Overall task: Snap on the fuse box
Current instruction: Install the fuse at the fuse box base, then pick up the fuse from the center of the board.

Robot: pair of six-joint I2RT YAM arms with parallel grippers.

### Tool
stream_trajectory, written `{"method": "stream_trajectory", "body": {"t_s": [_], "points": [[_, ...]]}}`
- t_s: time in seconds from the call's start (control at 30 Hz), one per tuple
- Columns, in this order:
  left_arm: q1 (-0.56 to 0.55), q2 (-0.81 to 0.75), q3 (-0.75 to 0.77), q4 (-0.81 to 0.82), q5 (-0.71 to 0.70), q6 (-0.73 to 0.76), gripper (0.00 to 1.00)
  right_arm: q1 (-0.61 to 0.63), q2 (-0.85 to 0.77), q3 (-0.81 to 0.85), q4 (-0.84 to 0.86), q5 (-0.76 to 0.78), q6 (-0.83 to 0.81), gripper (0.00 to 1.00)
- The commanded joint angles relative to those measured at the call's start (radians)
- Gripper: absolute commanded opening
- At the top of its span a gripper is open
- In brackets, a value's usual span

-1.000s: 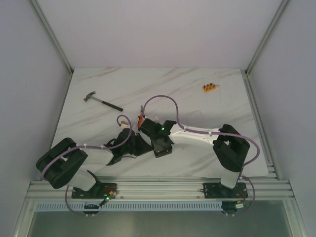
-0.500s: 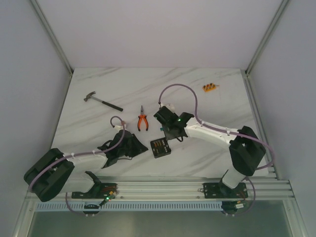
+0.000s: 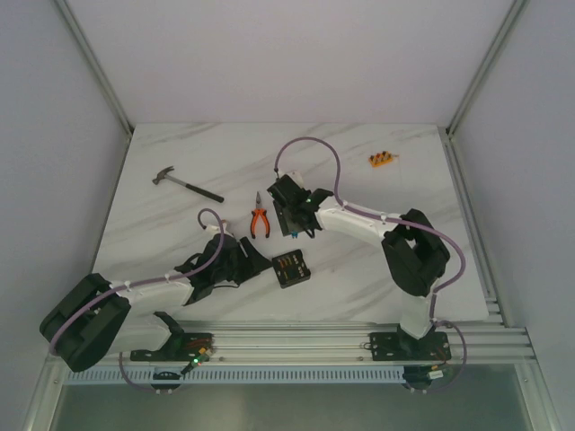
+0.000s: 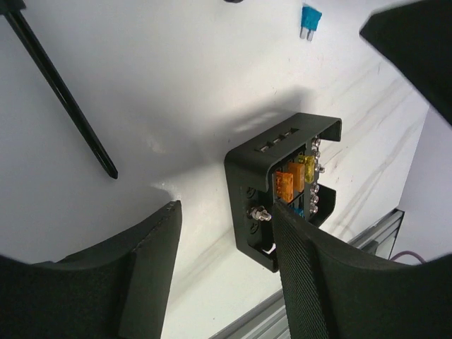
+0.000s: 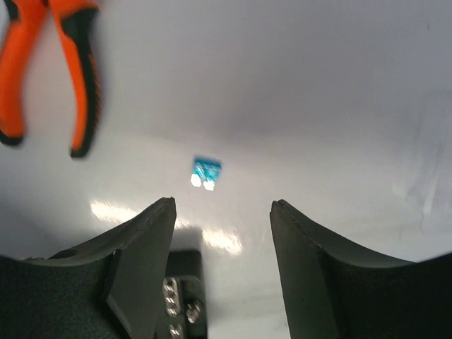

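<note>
From above, the fuse box [image 3: 291, 268] lies on the white surface [image 3: 422, 189] toward the near side, orange pliers [image 3: 260, 221] just beyond it. At the left wrist, the left fingers [image 4: 152, 272] stand spread and empty, the box close ahead with orange fuses showing. At the right wrist, the right fingers [image 5: 138, 265] are spread too, holding nothing, a small blue fuse [image 5: 205, 169] lying ahead.

The left arm [image 3: 153, 287] and right arm [image 3: 359, 224] angle inward, left gripper [image 4: 222, 212] and right gripper [image 5: 222, 205] pointing down, jaws spread, empty.

Black fuse box [image 3: 291, 268], orange pliers [image 3: 260, 221], white marbled table [image 3: 359, 171].
</note>
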Motion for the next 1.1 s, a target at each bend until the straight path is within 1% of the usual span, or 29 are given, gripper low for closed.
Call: {"method": "stream_trajectory", "body": {"t_s": [0.0, 0.27, 0.43, 0.7, 0.83, 0.97, 1.07], "points": [[0.021, 0.003, -0.001, -0.089, -0.023, 0.036, 0.66, -0.006, 0.106, 0.116, -0.029, 0.017, 0.041, 0.63], [0.038, -0.036, -0.013, -0.107, -0.031, 0.050, 0.79, -0.032, 0.165, 0.139, -0.037, -0.033, 0.098, 0.60], [0.041, -0.035, -0.012, -0.108, -0.035, 0.053, 0.87, -0.034, 0.200, 0.156, -0.035, -0.066, 0.100, 0.55], [0.043, -0.036, -0.009, -0.110, -0.033, 0.059, 0.96, -0.047, 0.230, 0.156, -0.034, -0.119, 0.111, 0.46], [0.043, -0.037, -0.009, -0.110, -0.034, 0.060, 1.00, -0.051, 0.235, 0.142, -0.034, -0.129, 0.118, 0.39], [0.044, -0.038, -0.008, -0.112, -0.031, 0.061, 1.00, -0.050, 0.233, 0.127, -0.032, -0.130, 0.126, 0.35], [0.044, -0.039, -0.008, -0.112, -0.032, 0.060, 1.00, -0.052, 0.231, 0.120, -0.031, -0.113, 0.129, 0.29]]}}
